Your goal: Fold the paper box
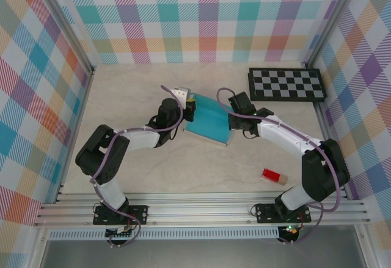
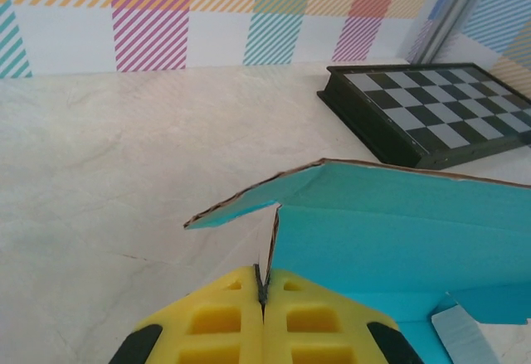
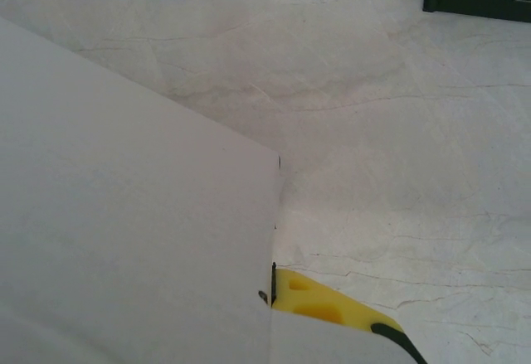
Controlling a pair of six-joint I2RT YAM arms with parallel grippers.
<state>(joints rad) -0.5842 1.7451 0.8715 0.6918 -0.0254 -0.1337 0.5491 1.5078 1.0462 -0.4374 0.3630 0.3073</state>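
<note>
Left claw [image 2: 263, 288]: its two yellow pads [image 2: 217, 322] are pressed together with the thin edge of the paper box [image 2: 398, 231] pinched in the seam between them. From that seam a teal card wall stands upright, and a narrow flap bends off its top edge toward the left. A broad teal panel spreads away to the right, with a small white tab at its lower right corner. Right claw [image 3: 274, 291]: one yellow finger [image 3: 323, 304] lies against the lower edge of the box's white face [image 3: 124, 215], which hides the other finger; the claw is closed on that card edge. From above, the left claw [image 1: 190, 106] and right claw [image 1: 232, 120] grip opposite sides of the paper box [image 1: 208, 121], which sits near the middle of the pale table [image 1: 122, 91] between the two arms. Its teal inner face is turned upward and the card is only partly folded, so the interior is open to view. A black-and-white checkerboard [image 1: 286, 85] lies flat at the far right of the table, apart from the box, and appears beyond the card in the left wrist view [image 2: 431, 119]. A small red block [image 1: 274, 176] rests near the right arm's base.
</note>
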